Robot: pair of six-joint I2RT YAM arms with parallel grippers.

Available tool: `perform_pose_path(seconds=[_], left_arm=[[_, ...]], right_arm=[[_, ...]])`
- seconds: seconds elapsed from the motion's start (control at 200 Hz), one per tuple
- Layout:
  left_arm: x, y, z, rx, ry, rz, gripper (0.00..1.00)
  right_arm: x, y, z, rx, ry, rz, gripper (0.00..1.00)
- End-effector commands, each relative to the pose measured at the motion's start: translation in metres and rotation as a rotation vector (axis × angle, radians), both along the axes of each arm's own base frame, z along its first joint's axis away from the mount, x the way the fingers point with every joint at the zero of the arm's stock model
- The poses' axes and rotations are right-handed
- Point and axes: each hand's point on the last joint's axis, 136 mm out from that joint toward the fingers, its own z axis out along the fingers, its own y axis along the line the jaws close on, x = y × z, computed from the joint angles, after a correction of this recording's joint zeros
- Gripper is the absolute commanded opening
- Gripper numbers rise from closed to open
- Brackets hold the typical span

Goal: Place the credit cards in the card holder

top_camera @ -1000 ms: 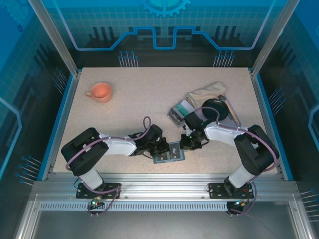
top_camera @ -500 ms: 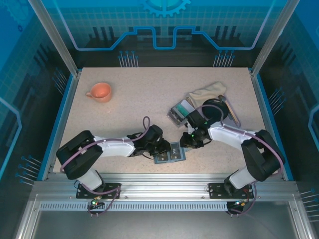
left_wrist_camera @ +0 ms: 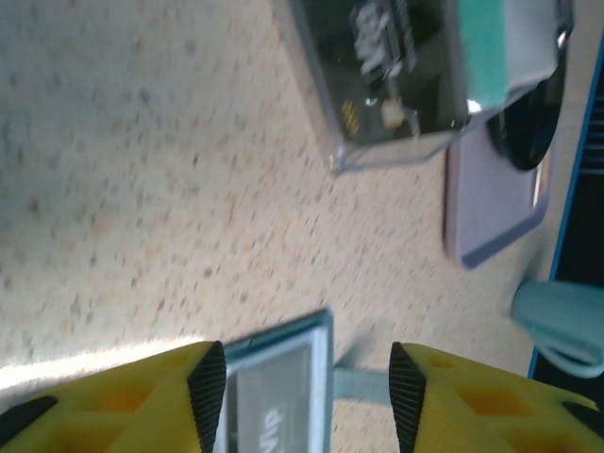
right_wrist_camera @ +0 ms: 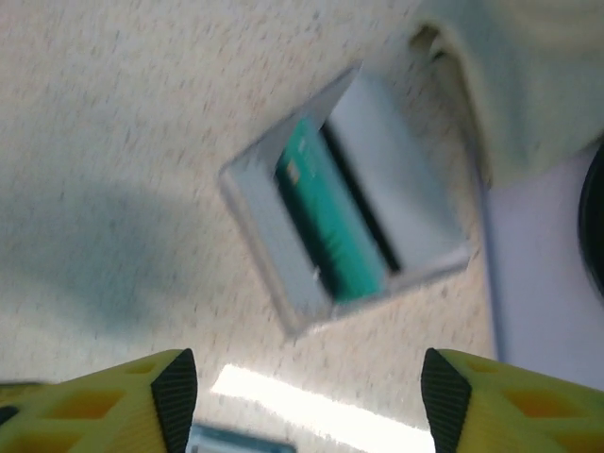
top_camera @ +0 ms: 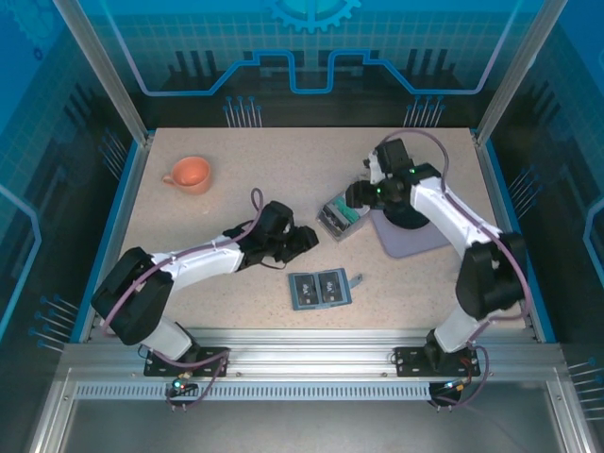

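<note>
Our left gripper (left_wrist_camera: 307, 382) gaped near the flat teal-blue card holder (top_camera: 319, 288). Our right gripper (right_wrist_camera: 309, 377) gaped above teal-green plastic credit cards (right_wrist_camera: 330, 226).

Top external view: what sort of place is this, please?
Probably a robot test cell in a laboratory, not a home: a speckled table enclosed by an aluminium frame with clear panels, and a left arm and a right arm bolted at its near edge.

Speckled beige tabletop (top_camera: 236, 151). Orange cup (top_camera: 189, 174) far left, well apart from rest. Clear plastic box (top_camera: 340, 212) right of centre, just beside grey-lilac mat (top_camera: 411, 238). Card holder (top_camera: 319, 289) open flat near front edge; small teal piece (top_camera: 357, 279) just right of it.
</note>
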Motion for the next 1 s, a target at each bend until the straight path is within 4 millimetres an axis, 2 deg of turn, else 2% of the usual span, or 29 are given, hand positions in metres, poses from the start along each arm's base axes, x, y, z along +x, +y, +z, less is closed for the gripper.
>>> perform_pose_path(seconds=[0.0,0.075,0.185,0.31,0.475,0.685,0.84,0.905,0.995], left_arm=[[0.012,-0.004,0.001,-0.022,0.033,-0.013,0.57],[0.02,-0.005,-0.002,-0.037,0.05,0.004,0.58],[0.028,-0.003,-0.007,-0.053,0.069,0.029,0.61],[0.032,-0.001,-0.013,-0.054,0.09,0.036,0.61],[0.036,0.002,-0.016,-0.053,0.097,0.047,0.63],[0.044,0.005,-0.02,-0.054,0.111,0.05,0.64],[0.051,0.005,-0.027,-0.042,0.134,0.053,0.64],[0.055,0.003,-0.027,-0.044,0.136,0.046,0.64],[0.063,0.0,-0.025,-0.046,0.127,0.04,0.65]], right_arm=[[0.02,-0.009,-0.021,-0.052,0.067,0.021,0.7],[0.034,-0.008,-0.024,-0.039,0.09,0.018,0.7],[0.048,-0.006,-0.045,-0.02,0.144,0.014,0.71],[0.052,0.002,-0.056,0.041,0.188,0.03,0.71],[0.038,0.021,-0.061,0.155,0.247,0.066,0.7],[0.013,0.042,-0.045,0.287,0.264,0.113,0.67],[-0.001,0.051,-0.036,0.313,0.268,0.145,0.65],[0.0,0.042,-0.036,0.233,0.247,0.121,0.65],[0.006,0.007,-0.037,-0.033,0.183,0.043,0.66]])
